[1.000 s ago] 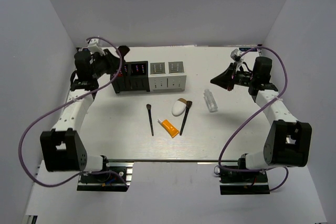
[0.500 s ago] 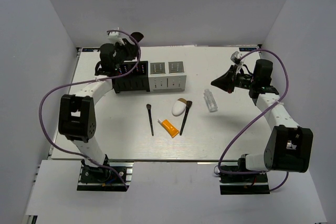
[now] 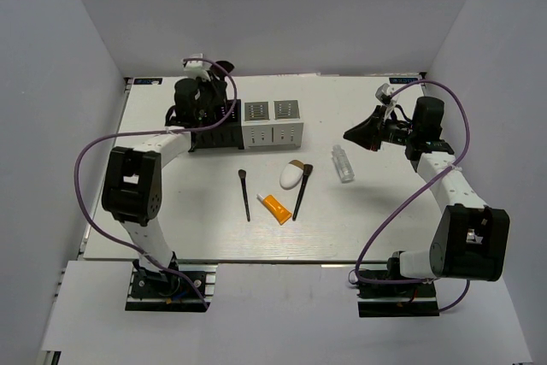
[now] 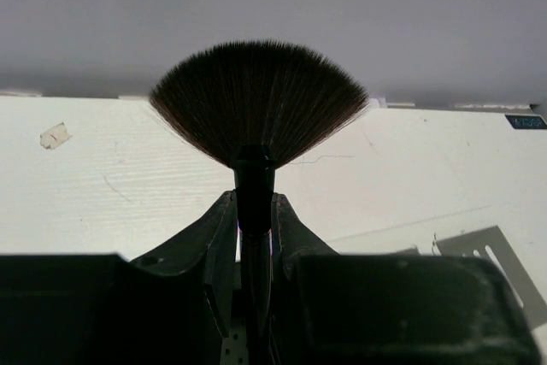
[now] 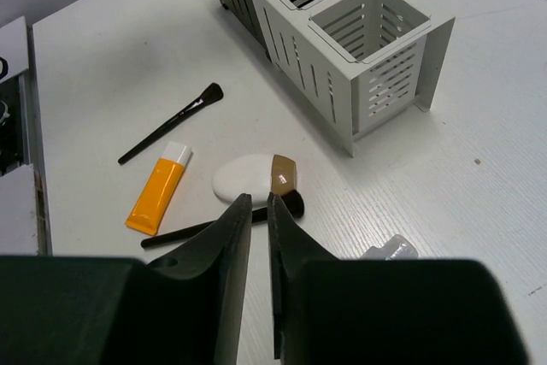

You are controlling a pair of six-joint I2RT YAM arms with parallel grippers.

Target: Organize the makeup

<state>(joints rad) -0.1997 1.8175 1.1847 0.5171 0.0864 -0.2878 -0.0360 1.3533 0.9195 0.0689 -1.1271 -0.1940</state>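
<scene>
**Fan brush carried over to black box, not in a slot yet**

- Left gripper (image 3: 205,96) is clamped on the fan brush (image 4: 256,100). The left wrist view shows the handle pinched between both fingers, bristles fanned out past the tips.
- Change over the last second: the left arm was out at the left edge of the top view, wrist left of the black box (image 3: 214,130). It has since folded in, and the wrist now sits upper left of centre, over the back of that box. The brush went with it.
- I read this as the transport leg being nearly done, with the drop into a compartment next. I can't tell which slot it's lined up with. The brush head (image 3: 224,66) points toward the top of the frame, so the wrist probably has to tip handle-down first.
- Right gripper (image 3: 355,132) hasn't moved. It hangs at the right of the frame, near the clear bottle (image 3: 343,164), fingers almost together with nothing between them.
- Loose makeup is unmoved mid-frame on the table (image 3: 171,211):
  - thin brush (image 3: 245,194)
  - orange tube (image 3: 276,208)
  - white sponge (image 3: 291,178), touching the dark-headed brush (image 3: 302,190)
- White box (image 3: 273,126) sits just right of the black one, touching it. Both cells seen in the right wrist view look empty.
- So that's one item in hand and five still to sort.
</scene>
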